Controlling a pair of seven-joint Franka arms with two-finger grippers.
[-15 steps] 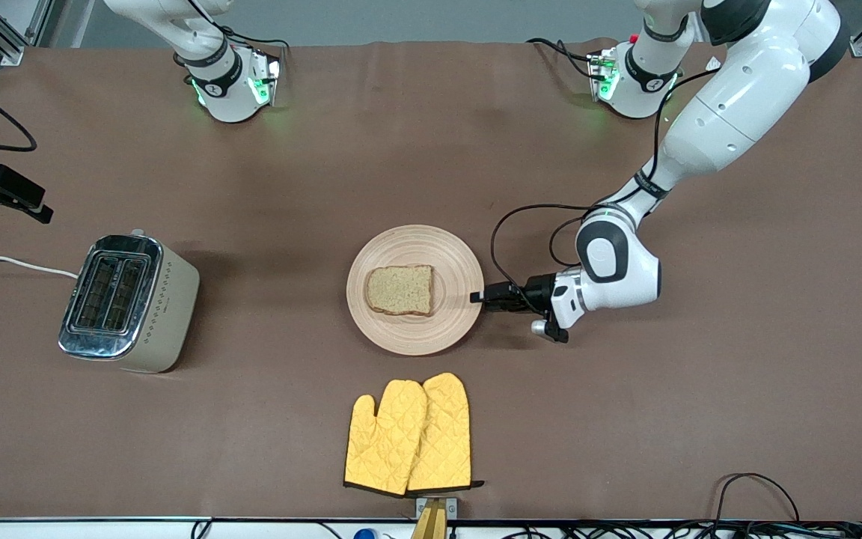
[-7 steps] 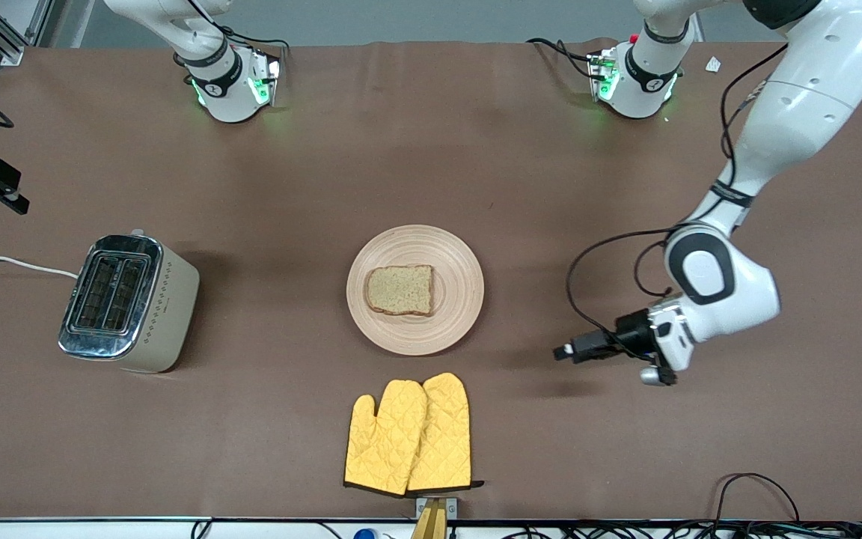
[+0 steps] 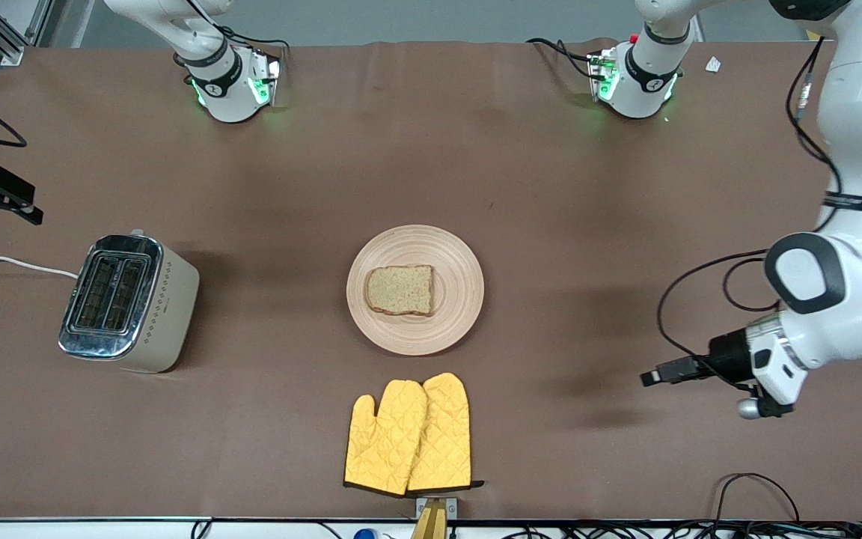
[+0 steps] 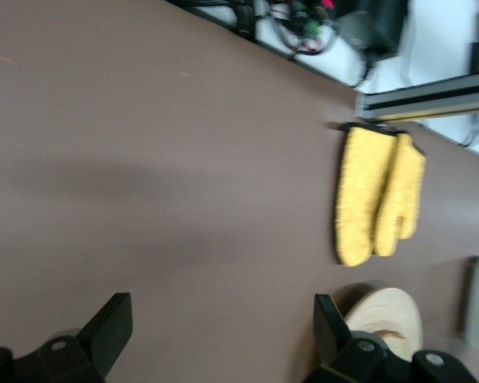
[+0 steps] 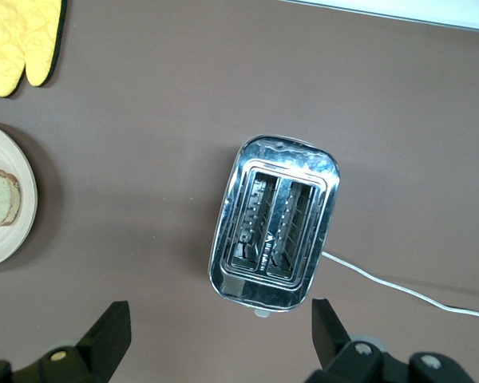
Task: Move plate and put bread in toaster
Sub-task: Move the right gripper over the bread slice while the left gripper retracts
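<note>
Bread (image 3: 399,290) on plate (image 3: 461,258), tools spread.

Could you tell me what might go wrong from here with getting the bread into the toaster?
The bread lies flat on the plate, so open fingers may struggle to pinch it, or may shove the plate. The toaster slots are narrow; a tilted slice could catch on the chrome top. The oven mitts lie close to the plate.

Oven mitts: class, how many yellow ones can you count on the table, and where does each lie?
2. Both oven mitts lie side by side, overlapping, nearer the front camera than the plate: one toward the right arm's end, the other toward the left arm's. None seems hidden.
</note>
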